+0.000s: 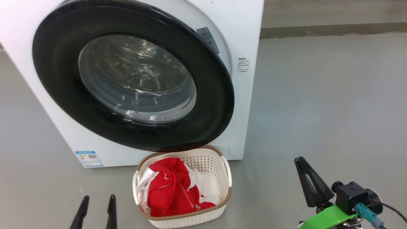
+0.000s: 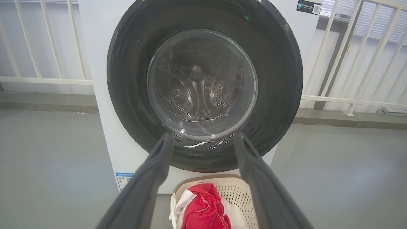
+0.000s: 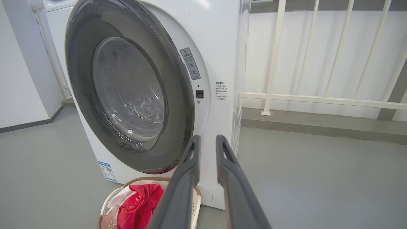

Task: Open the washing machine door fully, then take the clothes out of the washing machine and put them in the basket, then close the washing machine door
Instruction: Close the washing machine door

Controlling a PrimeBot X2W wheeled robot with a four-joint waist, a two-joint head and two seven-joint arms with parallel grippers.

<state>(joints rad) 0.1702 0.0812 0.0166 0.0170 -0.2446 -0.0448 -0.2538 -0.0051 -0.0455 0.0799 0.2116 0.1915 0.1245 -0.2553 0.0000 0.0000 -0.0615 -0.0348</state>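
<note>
The white washing machine point(image 1: 244, 31) fills the upper left, and its black-ringed door point(image 1: 57, 79) stands ajar, not latched. Behind the glass I see bare steel drum. Just below the door stands the cream basket point(image 1: 229, 194), holding the red and white clothes point(image 1: 171, 187). Left of the basket, low, my left gripper point(image 1: 98, 198) is open and empty. Off to the right, my right gripper point(image 1: 299, 159) has its fingers nearly together with nothing between them. The wrist views show the door point(image 2: 127, 79) point(image 3: 79, 79) and the clothes point(image 2: 203, 206) point(image 3: 136, 203).
Grey floor stretches wide to the right of the machine. A white railing point(image 3: 318, 100) and a low kerb run behind it. A blue label point(image 1: 89, 158) marks the machine's lower left corner. A cable point(image 1: 392, 208) trails from the right wrist camera.
</note>
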